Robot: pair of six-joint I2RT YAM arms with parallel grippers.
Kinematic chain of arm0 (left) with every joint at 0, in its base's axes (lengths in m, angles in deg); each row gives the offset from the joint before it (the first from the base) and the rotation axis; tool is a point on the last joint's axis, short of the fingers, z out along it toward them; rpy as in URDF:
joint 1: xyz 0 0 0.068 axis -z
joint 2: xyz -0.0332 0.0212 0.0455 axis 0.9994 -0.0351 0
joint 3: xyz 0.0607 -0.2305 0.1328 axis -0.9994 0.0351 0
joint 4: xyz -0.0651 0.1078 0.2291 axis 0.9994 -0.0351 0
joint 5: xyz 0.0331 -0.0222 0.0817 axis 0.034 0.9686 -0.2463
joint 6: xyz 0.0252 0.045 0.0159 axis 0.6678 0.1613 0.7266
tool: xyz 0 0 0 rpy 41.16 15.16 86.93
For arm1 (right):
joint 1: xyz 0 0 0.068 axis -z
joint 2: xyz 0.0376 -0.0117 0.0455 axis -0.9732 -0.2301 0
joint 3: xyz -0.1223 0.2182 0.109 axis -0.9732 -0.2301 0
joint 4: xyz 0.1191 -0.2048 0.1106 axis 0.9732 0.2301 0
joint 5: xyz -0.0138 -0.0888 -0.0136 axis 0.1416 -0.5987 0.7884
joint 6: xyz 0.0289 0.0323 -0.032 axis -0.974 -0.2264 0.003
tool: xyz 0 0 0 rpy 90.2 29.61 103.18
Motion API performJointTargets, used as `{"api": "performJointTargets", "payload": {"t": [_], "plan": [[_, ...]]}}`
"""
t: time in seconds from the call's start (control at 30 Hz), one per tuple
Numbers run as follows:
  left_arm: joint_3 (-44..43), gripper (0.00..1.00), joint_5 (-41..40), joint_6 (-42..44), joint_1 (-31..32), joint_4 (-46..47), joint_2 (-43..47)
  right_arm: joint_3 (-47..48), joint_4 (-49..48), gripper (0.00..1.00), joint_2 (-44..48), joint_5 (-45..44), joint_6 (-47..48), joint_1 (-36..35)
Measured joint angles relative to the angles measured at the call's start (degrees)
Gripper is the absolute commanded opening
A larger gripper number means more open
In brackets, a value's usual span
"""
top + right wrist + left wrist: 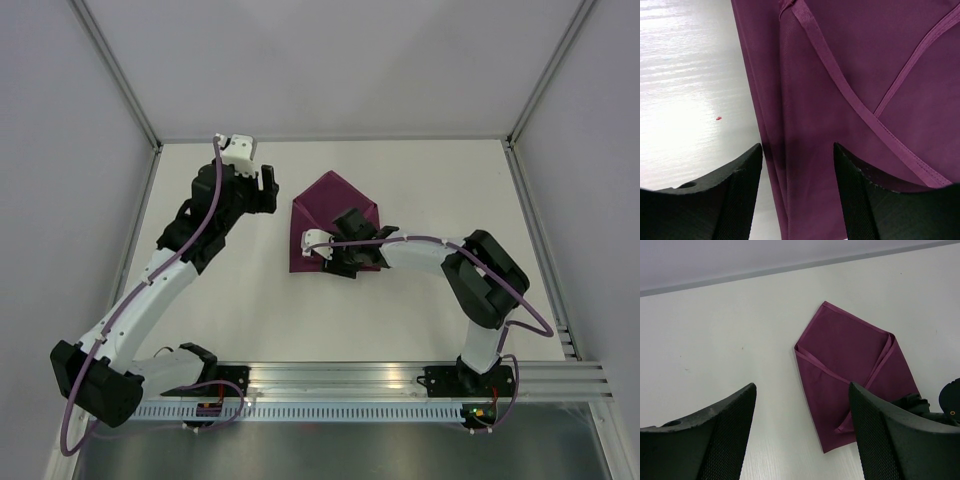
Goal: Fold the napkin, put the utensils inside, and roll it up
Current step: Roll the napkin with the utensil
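The purple-maroon napkin (pixel 335 205) lies folded on the white table, its corners turned in and hemmed edges crossing; it also shows in the left wrist view (pixel 850 370) and the right wrist view (pixel 850 90). No utensils show in any view. My right gripper (pixel 348 245) is open, low over the middle of the napkin's near part, jaws straddling the near folded edge. My left gripper (pixel 265 188) is open and empty above bare table left of the napkin (pixel 802 405). The right gripper's body shows at the left wrist view's right edge (pixel 922 405).
White walls enclose the table (pixel 420 320) on the left, back and right. A metal rail (pixel 380 380) with the arm bases runs along the near edge. A tiny red speck (pixel 719 118) lies on the table in front of the napkin's near edge.
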Motion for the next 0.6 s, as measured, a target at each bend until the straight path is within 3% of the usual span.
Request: {"api": "performJointTargets", "payload": {"t": [0.6], "plan": [[-2.08, 0.76, 5.70, 0.02, -0.20, -2.25, -2.89, 6.45, 7.72, 0.47, -4.20, 2.67, 8.20, -0.13]]}}
